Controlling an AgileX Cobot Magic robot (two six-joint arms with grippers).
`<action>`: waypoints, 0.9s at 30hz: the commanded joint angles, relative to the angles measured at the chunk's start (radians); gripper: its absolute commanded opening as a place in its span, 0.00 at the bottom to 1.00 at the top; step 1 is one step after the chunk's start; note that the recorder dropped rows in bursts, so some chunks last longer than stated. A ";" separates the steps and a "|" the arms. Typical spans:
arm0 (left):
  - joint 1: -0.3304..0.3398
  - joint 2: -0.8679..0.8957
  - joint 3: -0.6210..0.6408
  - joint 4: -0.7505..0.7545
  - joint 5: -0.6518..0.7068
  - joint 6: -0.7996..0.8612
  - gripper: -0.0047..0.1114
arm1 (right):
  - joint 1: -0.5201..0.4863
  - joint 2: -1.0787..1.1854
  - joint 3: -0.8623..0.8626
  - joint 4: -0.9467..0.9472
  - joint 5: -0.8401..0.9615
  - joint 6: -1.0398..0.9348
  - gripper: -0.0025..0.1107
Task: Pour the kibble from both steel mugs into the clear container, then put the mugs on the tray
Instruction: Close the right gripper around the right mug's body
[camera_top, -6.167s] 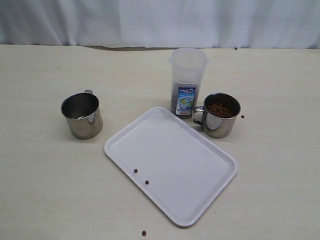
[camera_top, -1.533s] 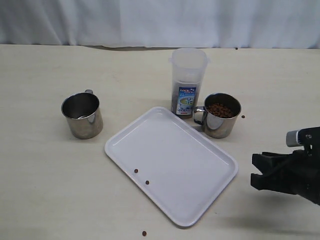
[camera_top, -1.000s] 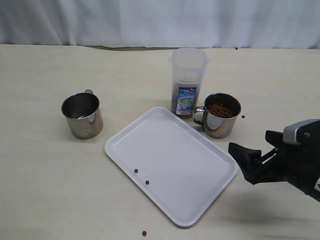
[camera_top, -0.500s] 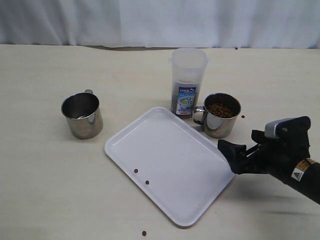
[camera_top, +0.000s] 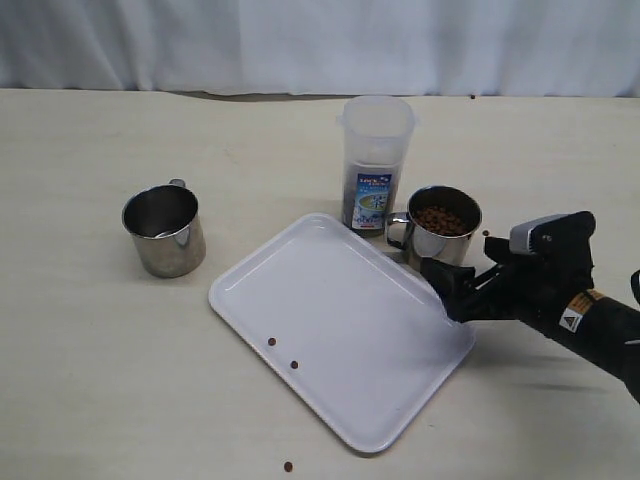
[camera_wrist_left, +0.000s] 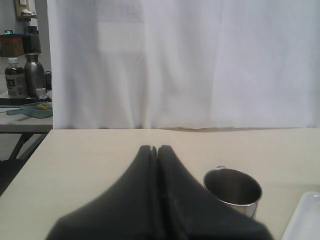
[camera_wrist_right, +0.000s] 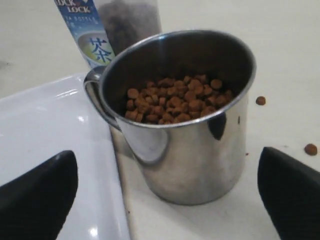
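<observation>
A steel mug (camera_top: 443, 230) full of kibble (camera_top: 440, 219) stands on the table between the clear container (camera_top: 376, 165) and my right gripper (camera_top: 465, 272). That gripper is open and sits just in front of the mug. In the right wrist view the mug (camera_wrist_right: 185, 130) fills the gap ahead of the right gripper (camera_wrist_right: 165, 200), with both fingers wide of it and not touching. The other steel mug (camera_top: 164, 230) stands at the left and looks empty. My left gripper (camera_wrist_left: 154, 149) is shut on nothing, short of that mug (camera_wrist_left: 233, 190). The white tray (camera_top: 340, 325) lies in the middle.
Two loose pellets (camera_top: 271, 341) lie on the tray. Others lie on the table at the front (camera_top: 288, 466) and beside the full mug (camera_top: 485, 233). The container holds dark kibble in its lower part. A white curtain (camera_top: 320, 40) hangs behind the table.
My right arm came in from the right edge and moved left and forward to the full mug, jaws opening on the way. Nothing else has moved.
</observation>
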 joint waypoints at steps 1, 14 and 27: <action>-0.007 -0.003 0.003 0.006 -0.012 -0.002 0.04 | 0.003 0.004 -0.033 -0.010 -0.015 -0.011 0.77; -0.007 -0.003 0.003 0.006 -0.012 -0.002 0.04 | 0.003 0.119 -0.138 -0.033 -0.015 0.010 0.77; -0.007 -0.003 0.003 0.006 -0.005 -0.002 0.04 | 0.003 0.165 -0.201 -0.031 -0.015 0.016 0.77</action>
